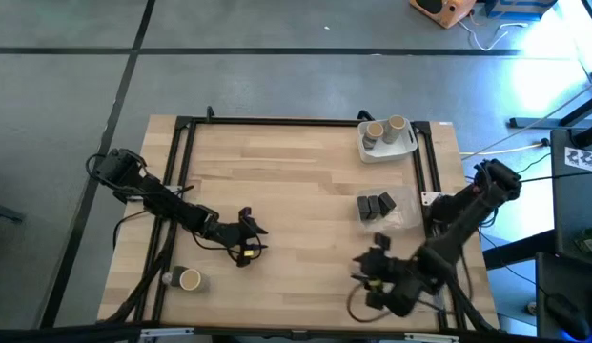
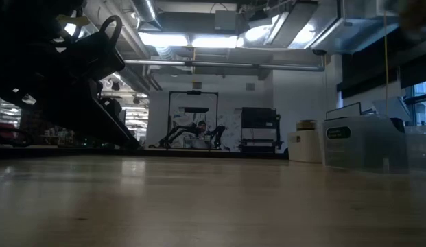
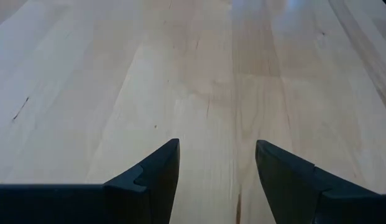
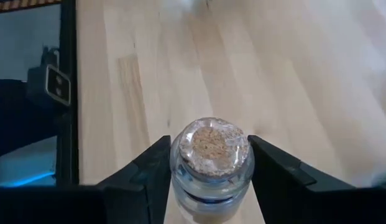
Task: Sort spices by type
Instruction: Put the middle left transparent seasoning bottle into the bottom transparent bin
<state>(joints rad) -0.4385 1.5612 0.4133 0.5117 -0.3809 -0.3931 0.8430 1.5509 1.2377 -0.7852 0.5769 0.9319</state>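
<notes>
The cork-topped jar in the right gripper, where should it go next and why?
Probably carry the cork-topped jar, held between the right gripper's fingers, up toward the white tray at the table's far right, where two similar tan-topped jars already stand. The left gripper waits open over bare wood.

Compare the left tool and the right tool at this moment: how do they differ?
The left tool stands open with nothing between its fingers, only bare table; the right tool is shut on a cork-topped jar. In the high view, the left tool sits at the table's near left, the right tool at its near right. Both have dark two-finger jaws.
</notes>
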